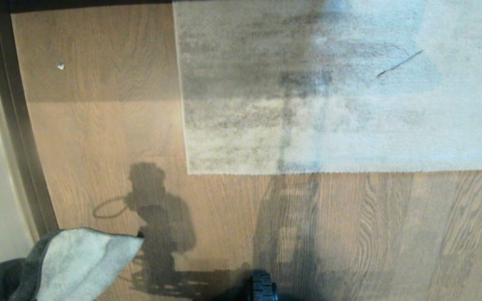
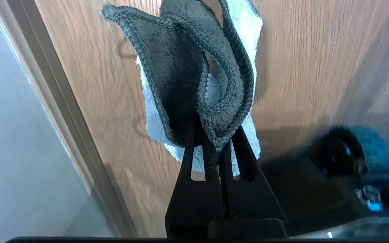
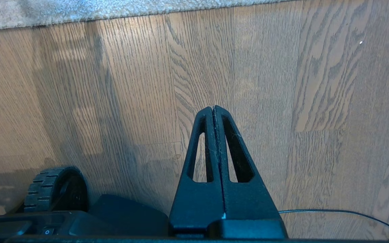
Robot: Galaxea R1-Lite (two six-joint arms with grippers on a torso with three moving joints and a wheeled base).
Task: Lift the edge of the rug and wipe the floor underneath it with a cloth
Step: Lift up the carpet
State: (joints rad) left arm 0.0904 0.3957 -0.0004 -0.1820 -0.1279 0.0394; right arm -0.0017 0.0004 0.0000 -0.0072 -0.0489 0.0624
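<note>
The cloth [image 1: 78, 259], pale on one side and dark grey on the other, hangs folded at the lower left of the head view, above the floor [image 1: 111, 138]. My left gripper [image 2: 214, 133] is shut on the cloth [image 2: 198, 67], pinching a fold between its black fingertips; in the head view the cloth hides it. The rug edge [image 1: 184, 125] and the rug's near corner lie flat on the floor, well ahead and to the right of the cloth. My right gripper [image 3: 213, 108] hangs shut and empty over bare floor [image 3: 316, 84], a little short of the rug's near border [image 3: 113, 13].
A dark baseboard [image 1: 15, 125] and a pale wall run along the left. A small white speck [image 1: 60, 66] lies on the planks to the left of the rug. The base's wheel [image 1: 262, 288] shows at the bottom. A thin cable [image 3: 333, 212] lies near the base.
</note>
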